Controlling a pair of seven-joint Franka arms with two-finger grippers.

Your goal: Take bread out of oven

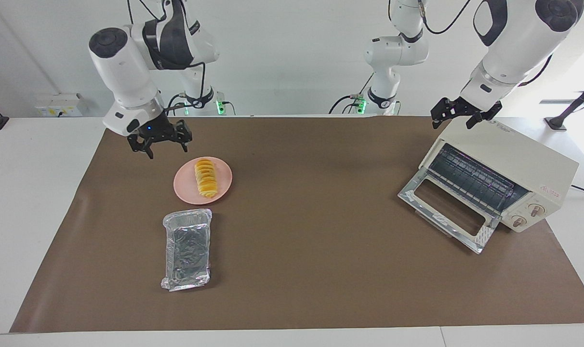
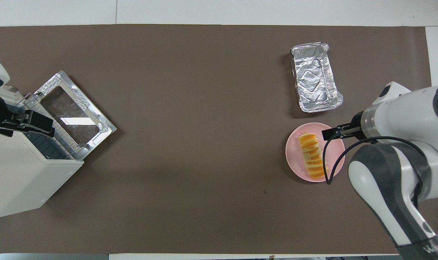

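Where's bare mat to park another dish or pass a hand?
Widest free patch: mat middle, between pink plate with bread and oven. Crowded: plate beside foil tray, right gripper above; the oven's dropped door, left gripper over oven.

A small ridged loaf of bread (image 1: 205, 179), banded golden-yellow and orange, lies on a plain round pink plate (image 1: 224, 185). The crinkled rectangular foil tray (image 1: 187, 250) is shiny silver. The boxy toaster oven (image 1: 518, 166) is cream-white with a small red logo, dark wire rack and silvery door frame. A flat brown mat (image 1: 311, 250) covers the white worktop (image 1: 32, 193). The arms are white with black joints.
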